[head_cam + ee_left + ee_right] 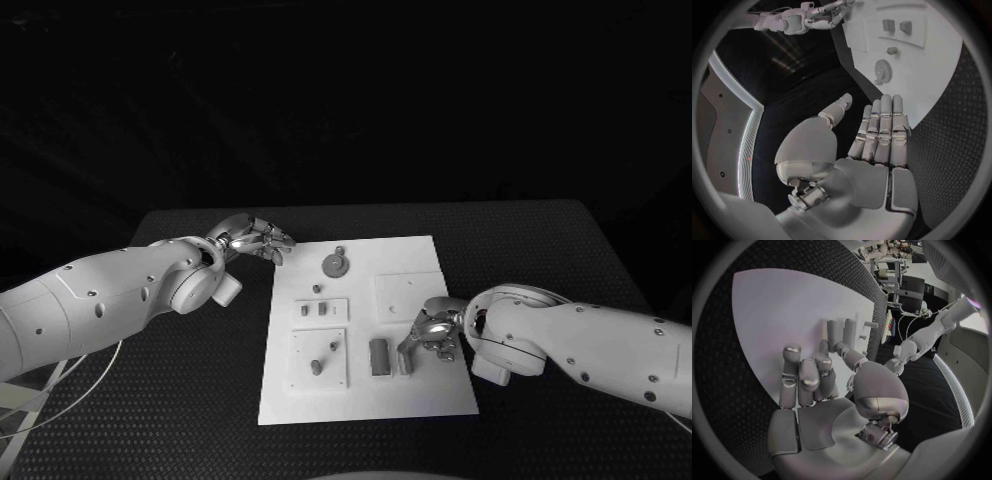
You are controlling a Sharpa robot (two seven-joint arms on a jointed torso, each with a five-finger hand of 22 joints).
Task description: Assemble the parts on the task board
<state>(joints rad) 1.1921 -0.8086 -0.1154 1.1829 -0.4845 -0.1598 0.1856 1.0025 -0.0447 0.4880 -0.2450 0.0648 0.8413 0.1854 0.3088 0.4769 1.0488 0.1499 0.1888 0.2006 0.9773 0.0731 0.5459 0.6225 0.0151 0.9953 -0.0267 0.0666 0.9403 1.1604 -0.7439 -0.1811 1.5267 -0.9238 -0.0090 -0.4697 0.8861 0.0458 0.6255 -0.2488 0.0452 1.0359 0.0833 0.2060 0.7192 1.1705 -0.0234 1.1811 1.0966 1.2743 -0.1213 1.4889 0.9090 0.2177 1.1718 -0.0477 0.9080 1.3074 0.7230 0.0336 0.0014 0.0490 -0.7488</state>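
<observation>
My right hand (437, 327) sits low over the right half of the white rectangular task board (411, 255), and in the head view it covers whatever lies directly under it. Its fingers (801, 375) are curled partway, and I cannot tell whether they pinch anything; in my right wrist view they bend over bare white plate, with a row of small grey upright pieces (844, 330) just beyond the fingertips, too blurred to tell apart.

My left hand (253, 238) hangs off the board's far left corner, above the black textured desk (188, 400), holding nothing, its fingers (881, 127) stretched straight and side by side with the thumb set apart. From my left wrist I can make out a small grey round gear-like part (883, 68) lying flat near the board's far edge, and two small dark blocks (897, 26) in a raised square panel beyond it.

In the head view a grey rectangular block (379, 356) lies just beside my right hand, and a small peg-shaped piece (317, 367) sits in the near left panel; finer details are too small to read.

The board's near end is bare white, and open desk runs along both long sides and in front of it
</observation>
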